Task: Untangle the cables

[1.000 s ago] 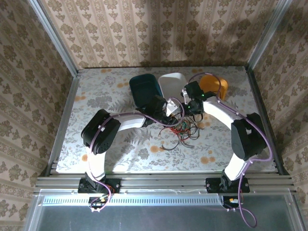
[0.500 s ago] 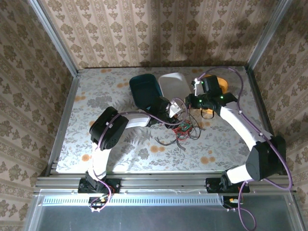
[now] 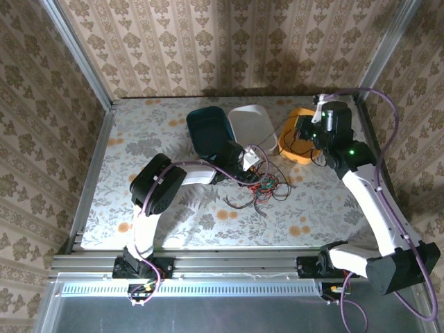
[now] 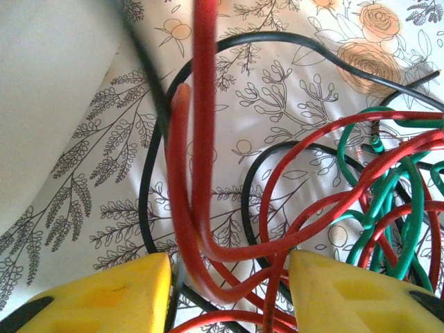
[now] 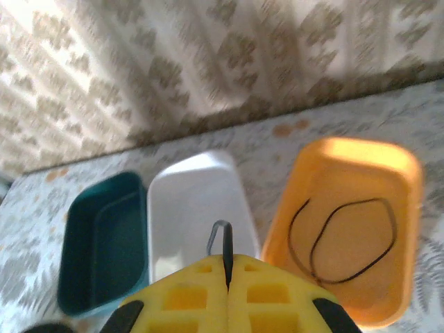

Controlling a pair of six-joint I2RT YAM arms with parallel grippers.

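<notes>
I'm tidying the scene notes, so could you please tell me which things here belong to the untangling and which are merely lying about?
Job in hand: tangled cables; black cable lying in the orange tub.
Lying about: teal tub; white tub; floral table.

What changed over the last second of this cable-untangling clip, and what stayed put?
The right gripper swung from the tangle rightward and away to the orange tub, shut on a thin dark strand. A black loop lies in that tub. The left gripper stayed at the tangle, open around red cables. The tangle stayed roughly in place.
</notes>
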